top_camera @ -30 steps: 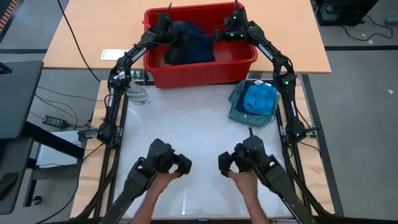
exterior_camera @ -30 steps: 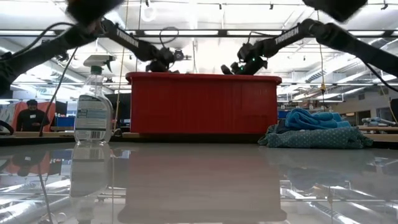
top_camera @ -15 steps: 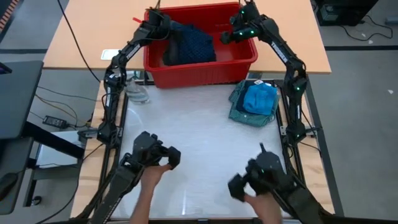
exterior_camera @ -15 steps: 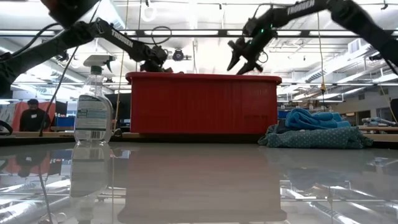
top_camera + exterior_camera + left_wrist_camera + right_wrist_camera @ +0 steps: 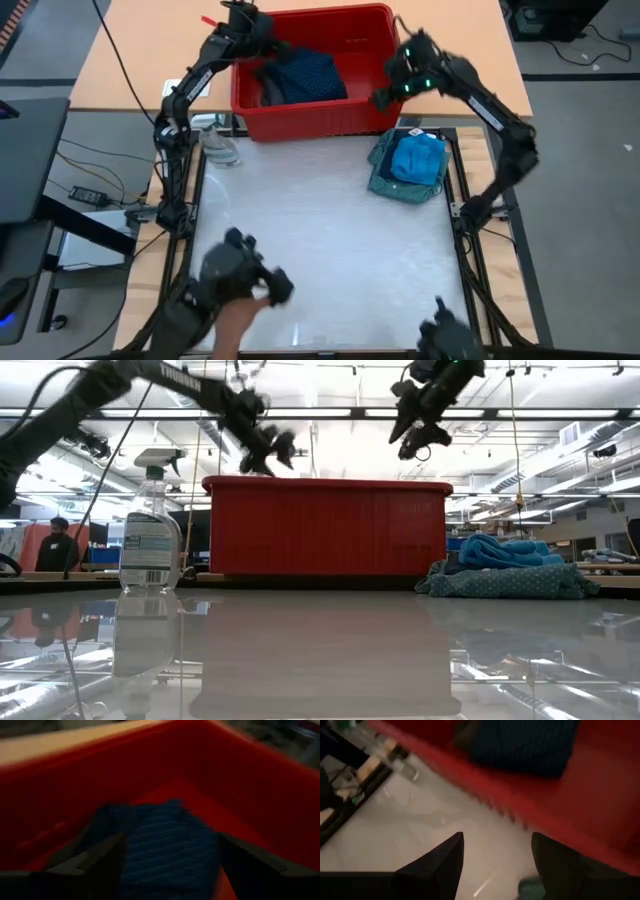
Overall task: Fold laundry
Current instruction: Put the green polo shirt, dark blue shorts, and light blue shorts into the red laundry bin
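A red bin (image 5: 322, 118) stands at the table's far edge with dark navy and blue dotted laundry (image 5: 303, 76) lying crumpled on its floor. My left gripper (image 5: 262, 38) hovers open above the bin's far left corner, looking down on that cloth (image 5: 170, 857). My right gripper (image 5: 383, 97) hangs open above the bin's near right corner, with nothing between its fingers (image 5: 445, 862). On the table's right lies a folded stack: a bright blue piece (image 5: 416, 156) resting on a grey-green dotted one (image 5: 384, 181).
A clear spray bottle (image 5: 150, 525) stands left of the bin near the table's far left corner (image 5: 220, 150). A person's hand (image 5: 238, 315) works a control arm at the table's near edge. The white tabletop (image 5: 320, 220) lies bare in the middle.
My left gripper has risen out of the bin toward its far left corner, and the dark laundry lies lower in the bin than before. My right gripper has swung up and away from the bin's far right corner toward its near right corner, tipping further down.
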You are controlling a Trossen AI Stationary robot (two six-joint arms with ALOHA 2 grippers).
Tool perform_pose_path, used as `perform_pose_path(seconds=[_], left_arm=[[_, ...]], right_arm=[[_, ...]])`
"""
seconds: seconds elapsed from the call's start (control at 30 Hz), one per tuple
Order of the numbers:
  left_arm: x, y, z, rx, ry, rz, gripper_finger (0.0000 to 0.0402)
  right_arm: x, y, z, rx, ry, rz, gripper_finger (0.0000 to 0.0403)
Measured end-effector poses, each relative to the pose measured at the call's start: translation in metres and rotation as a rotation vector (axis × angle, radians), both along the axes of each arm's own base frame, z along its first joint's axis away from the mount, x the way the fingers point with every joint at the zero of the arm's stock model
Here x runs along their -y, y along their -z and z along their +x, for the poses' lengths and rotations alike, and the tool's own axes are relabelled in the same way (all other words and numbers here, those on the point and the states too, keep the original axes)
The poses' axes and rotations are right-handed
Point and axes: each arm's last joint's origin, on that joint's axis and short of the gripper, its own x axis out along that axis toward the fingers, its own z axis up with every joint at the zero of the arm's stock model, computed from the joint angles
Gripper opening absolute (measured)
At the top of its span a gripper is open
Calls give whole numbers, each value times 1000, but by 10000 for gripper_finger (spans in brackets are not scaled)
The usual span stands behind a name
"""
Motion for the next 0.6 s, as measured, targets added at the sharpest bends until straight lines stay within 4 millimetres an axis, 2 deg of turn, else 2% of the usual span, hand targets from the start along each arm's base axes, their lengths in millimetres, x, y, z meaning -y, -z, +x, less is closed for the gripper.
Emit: perform_pose_path(seconds=[0.17,0.23,0.33,0.43,0.6], left_arm=[[60,-33,38,-20,179,66,292],[84,-39,54,-21,243,59,287],[116,-36,80,-33,331,5,281],[144,-26,105,-62,407,-71,272],[186,-10,135,-93,473,-167,254]], right_arm=[[-55,29,-15,26,5,26,235],[-77,48,-22,23,27,41,232],[-101,85,-32,-21,85,45,223],[-108,125,-41,-77,160,38,210],[-104,188,-55,-225,296,67,193]])
